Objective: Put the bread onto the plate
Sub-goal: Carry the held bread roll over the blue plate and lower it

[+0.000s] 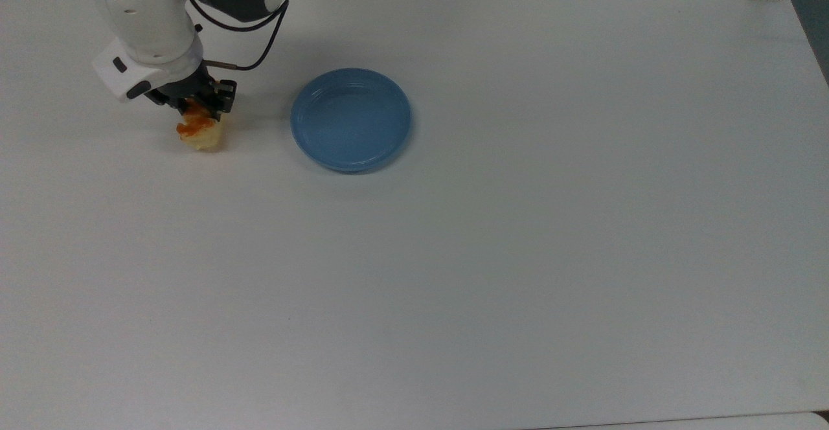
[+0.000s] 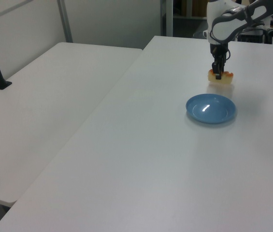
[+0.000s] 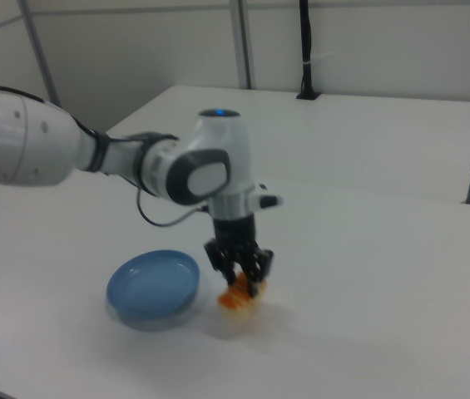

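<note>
The bread [image 1: 202,133] is pinched at its upper end by the end effector [image 1: 194,107], whose fingers are pressed against its sides. In the right view the bread [image 3: 239,295] is seen tilted beneath the end effector [image 3: 239,268], with a faint shadow below it; it appears raised just off the desk [image 1: 518,236], though contact cannot be ruled out. The grip seems to be taken across the narrow width so the roll can be carried. The plate [image 1: 350,119] is left bare, apart from the bread on the top view's left, ready to receive it. In the left view the bread [image 2: 222,77] is seen just beyond the plate [image 2: 210,108].
</note>
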Robot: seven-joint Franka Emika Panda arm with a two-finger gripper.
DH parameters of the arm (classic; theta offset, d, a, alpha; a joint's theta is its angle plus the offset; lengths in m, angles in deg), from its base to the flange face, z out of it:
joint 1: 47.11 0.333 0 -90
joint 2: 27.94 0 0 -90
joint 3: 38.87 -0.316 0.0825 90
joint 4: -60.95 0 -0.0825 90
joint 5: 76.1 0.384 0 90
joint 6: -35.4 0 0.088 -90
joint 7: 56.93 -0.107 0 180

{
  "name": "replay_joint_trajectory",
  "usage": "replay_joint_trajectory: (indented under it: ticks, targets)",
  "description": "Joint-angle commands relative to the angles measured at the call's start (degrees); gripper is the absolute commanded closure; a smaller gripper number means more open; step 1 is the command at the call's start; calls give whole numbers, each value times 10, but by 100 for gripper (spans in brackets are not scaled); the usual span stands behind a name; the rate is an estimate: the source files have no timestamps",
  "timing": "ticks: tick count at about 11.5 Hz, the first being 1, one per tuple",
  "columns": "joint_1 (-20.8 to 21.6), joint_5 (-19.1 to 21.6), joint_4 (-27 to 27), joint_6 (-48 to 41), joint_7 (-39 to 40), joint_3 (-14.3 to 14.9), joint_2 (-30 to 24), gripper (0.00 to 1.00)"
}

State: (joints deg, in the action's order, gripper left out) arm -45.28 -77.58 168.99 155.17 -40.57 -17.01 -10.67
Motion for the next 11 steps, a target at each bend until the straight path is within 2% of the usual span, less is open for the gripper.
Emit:
replay_joint_trajectory:
  ticks: [1,2,4,5,7,9,10,11]
  targets:
    - [75,1,-24,-76,-52,-1,-38,52]
    - [89,2,-30,-84,-75,-17,-44,52]
    - [96,2,-30,-92,-123,-68,-49,52]
    - [110,2,-27,-91,-137,-82,-46,51]
    - [133,2,-18,-92,-142,-84,-44,51]
    - [136,-4,-1,-89,-142,-91,-42,50]
    - [135,-7,6,-88,-142,-92,-37,44]
    - [136,-12,10,-90,-142,-92,-35,20]
